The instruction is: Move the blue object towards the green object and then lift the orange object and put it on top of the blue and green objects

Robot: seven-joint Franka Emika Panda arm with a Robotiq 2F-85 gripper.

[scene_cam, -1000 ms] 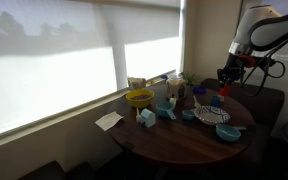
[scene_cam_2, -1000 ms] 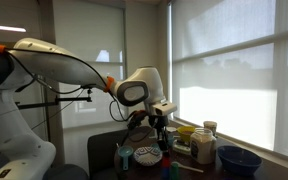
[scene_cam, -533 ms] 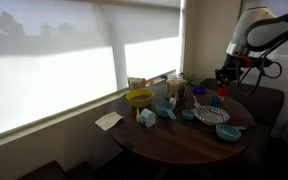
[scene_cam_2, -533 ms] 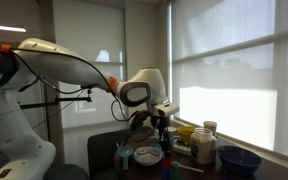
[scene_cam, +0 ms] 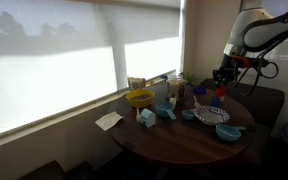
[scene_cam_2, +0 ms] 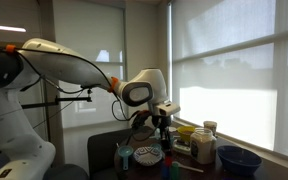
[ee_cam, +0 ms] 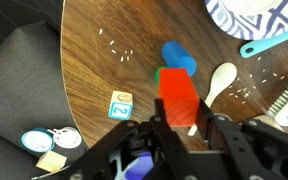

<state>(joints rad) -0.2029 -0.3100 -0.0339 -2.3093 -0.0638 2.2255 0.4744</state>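
In the wrist view my gripper (ee_cam: 184, 120) is shut on the orange object (ee_cam: 179, 98), a red-orange block held between the fingers above the wooden table. Just beyond it lies the blue object (ee_cam: 179, 57), touching the green object (ee_cam: 158, 74), of which only a sliver shows behind the orange block. In an exterior view the gripper (scene_cam: 221, 84) hangs over the far right side of the round table with the orange object (scene_cam: 221, 91) in it, a little above the blue object (scene_cam: 216, 100). In an exterior view the gripper (scene_cam_2: 164, 135) points down over the table.
A letter block marked "2" (ee_cam: 121, 105) lies left of the gripper. A white spoon (ee_cam: 219, 82), a blue patterned plate (ee_cam: 252, 20) and a teal spoon (ee_cam: 274, 42) lie to the right. A yellow bowl (scene_cam: 139, 98) and a paper (scene_cam: 109, 120) are across the table. The table edge (ee_cam: 64, 60) runs at left.
The gripper, holding the orange object, has shifted slightly towards the window side over the blue and green objects. Nothing else moved.
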